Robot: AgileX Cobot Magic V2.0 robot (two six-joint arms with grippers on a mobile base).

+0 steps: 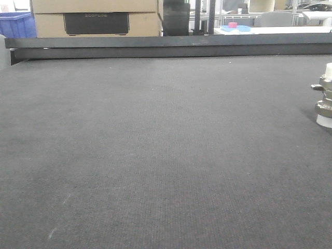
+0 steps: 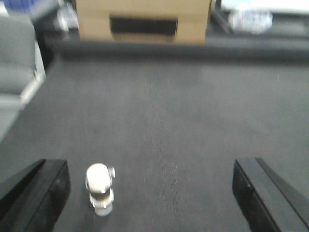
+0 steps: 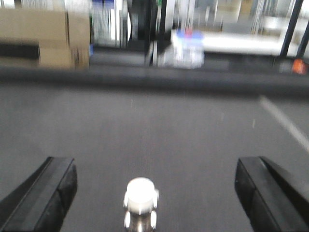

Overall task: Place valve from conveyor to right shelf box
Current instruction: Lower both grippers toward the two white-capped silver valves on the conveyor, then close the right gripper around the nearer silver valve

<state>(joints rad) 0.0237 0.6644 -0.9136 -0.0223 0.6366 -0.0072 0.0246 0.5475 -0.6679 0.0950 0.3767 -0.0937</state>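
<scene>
Wide dark grey conveyor (image 1: 155, 155) across all three views, with a dark metal rail (image 1: 166, 47) along the far edge. Behind that rail: a cardboard box (image 1: 46, 25) with a black label panel, contents hidden; a blue crate (image 1: 15, 25), cropped by the frame, inside not visible; farther right a blue tray (image 1: 245, 28) carrying something small and pink.

On the belt, at the right margin of the front view: the valve (image 1: 324, 96), upright, white caps top and bottom, stem pointing left, partly cut off by the frame.

Both wrist views blurred. From the left wrist: left fingers (image 2: 50, 193) spread wide, touching nothing, valve standing between them, nearer the one at the picture's left. From the right wrist: right fingers (image 3: 53, 191) likewise spread wide, gripping nothing, valve centred between them, its lower part cropped.
</scene>
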